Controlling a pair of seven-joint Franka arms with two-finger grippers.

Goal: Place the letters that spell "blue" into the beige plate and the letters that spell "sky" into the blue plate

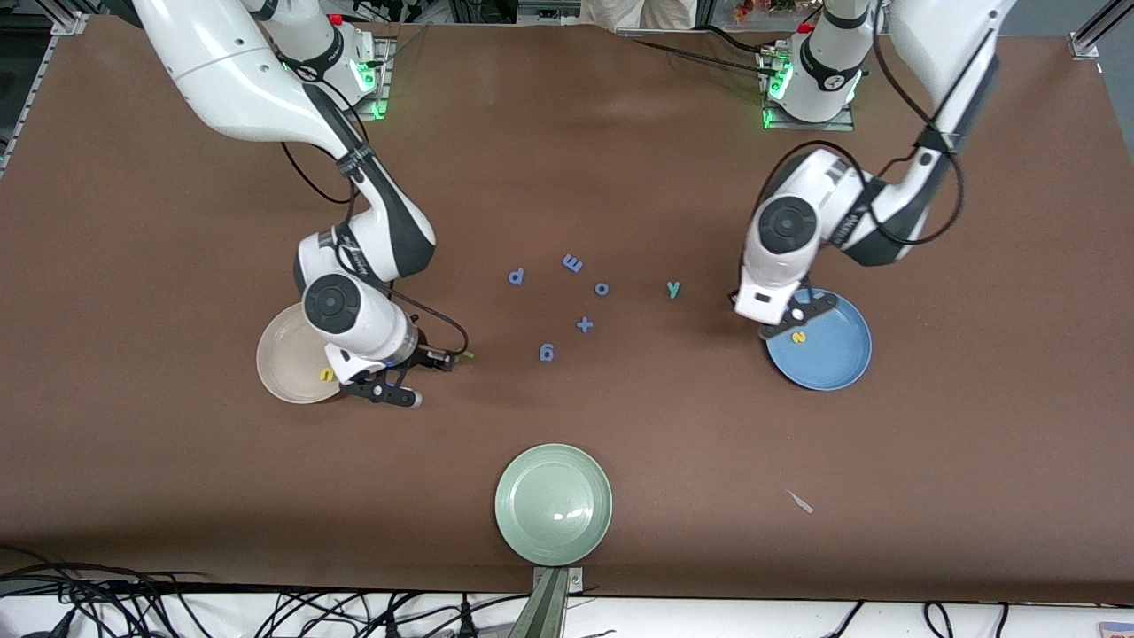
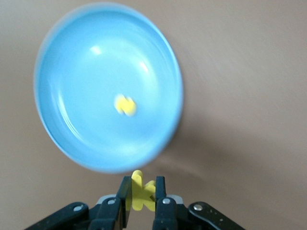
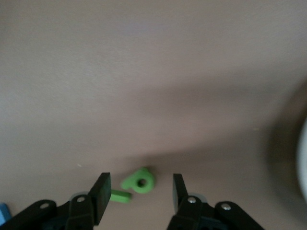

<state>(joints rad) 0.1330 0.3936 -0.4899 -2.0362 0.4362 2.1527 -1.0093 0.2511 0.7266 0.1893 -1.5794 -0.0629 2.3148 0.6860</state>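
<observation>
Left gripper is up over the table right at the rim of the blue plate, at the plate's edge toward the robot bases; it's pinching the yellow k upright between its fingertips, and the wrist view shows the k poking up past the pads. Yellow 2 already lies flat inside the blue plate, near the gripper but not touching it. Teal y lies loose on the brown table, between the blue plate and the cluster of blue letters, well apart from both grippers. Right gripper is low over the table just beside the beige plate, on the plate's side toward the table middle; fingers spread, nothing gripped. The green b lies flat on the table in the gap between the open fingers, touching neither pad as far as the right wrist view shows; beside it a thin green piece runs under one fingertip, probably the l, can't confirm. A yellow letter lies in the beige plate at the edge closest to the right gripper, partly hidden by the wrist, can't read which one. Pale green plate is nearest the front camera, with nothing in it, far from both arms
</observation>
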